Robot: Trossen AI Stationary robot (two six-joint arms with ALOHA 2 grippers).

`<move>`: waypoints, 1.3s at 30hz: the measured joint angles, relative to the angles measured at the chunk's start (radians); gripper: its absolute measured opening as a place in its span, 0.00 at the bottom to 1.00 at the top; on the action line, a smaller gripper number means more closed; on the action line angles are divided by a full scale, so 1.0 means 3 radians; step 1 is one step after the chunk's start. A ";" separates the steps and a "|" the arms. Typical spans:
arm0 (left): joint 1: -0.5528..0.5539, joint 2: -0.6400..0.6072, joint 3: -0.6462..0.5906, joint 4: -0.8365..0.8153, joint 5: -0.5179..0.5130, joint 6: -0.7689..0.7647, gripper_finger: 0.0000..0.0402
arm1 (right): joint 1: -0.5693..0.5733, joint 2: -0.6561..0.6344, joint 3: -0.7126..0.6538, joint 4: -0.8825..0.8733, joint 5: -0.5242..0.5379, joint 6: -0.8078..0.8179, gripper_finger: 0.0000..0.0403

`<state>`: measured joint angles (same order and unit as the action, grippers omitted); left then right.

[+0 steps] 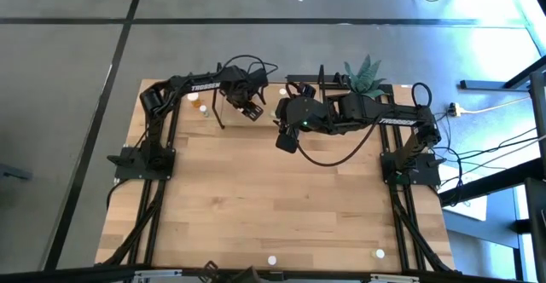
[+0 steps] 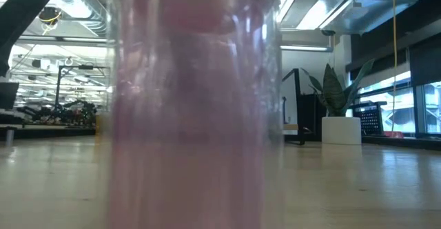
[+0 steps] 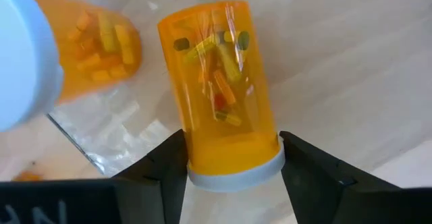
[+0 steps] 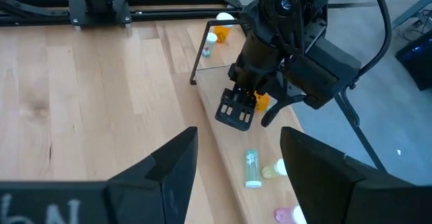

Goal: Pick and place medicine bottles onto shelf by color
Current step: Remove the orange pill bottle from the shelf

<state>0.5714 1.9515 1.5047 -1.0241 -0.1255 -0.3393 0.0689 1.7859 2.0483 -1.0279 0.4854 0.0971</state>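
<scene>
We find the left tool (image 4: 255, 104) over the shelf (image 4: 219, 126) at the far edge of the worktop (image 1: 281, 206). In its wrist view the two dark fingers (image 3: 158, 173) stand on either side of an orange bottle (image 3: 226, 92) at its white-cap end, close to the cap; we cannot tell whether they press on it or merely flank it. The bottle holds mixed yellow, orange and dark pills. A second orange bottle (image 3: 94, 45) stands just beside it on the light board.

The right tool (image 4: 236, 166) hovers near the middle of the far worktop, its fingers partly open with nothing between them. Its wrist view shows further bottles on the shelf: a green one (image 4: 252, 168) lying flat, a yellowish one (image 4: 273, 169) just beside it, and a pink one (image 4: 291, 215) nearer the camera. Beyond the left tool, an orange bottle (image 4: 220, 28) stands by the black upright loop (image 4: 200, 52).

In the low view, a pink bottle (image 2: 196, 105) fills most of the picture. A potted plant (image 1: 368, 77) sits at the far right corner.
</scene>
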 joint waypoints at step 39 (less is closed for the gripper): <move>-0.0776 -0.0155 0.1090 -0.1822 0.0551 0.0125 0.47 | 0.0000 0.0000 0.0000 0.0000 0.0001 0.0008 0.53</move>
<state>0.3385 1.9049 1.8318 -1.5707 0.0400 -0.3018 0.0689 1.7859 2.0483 -1.0279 0.4858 0.0996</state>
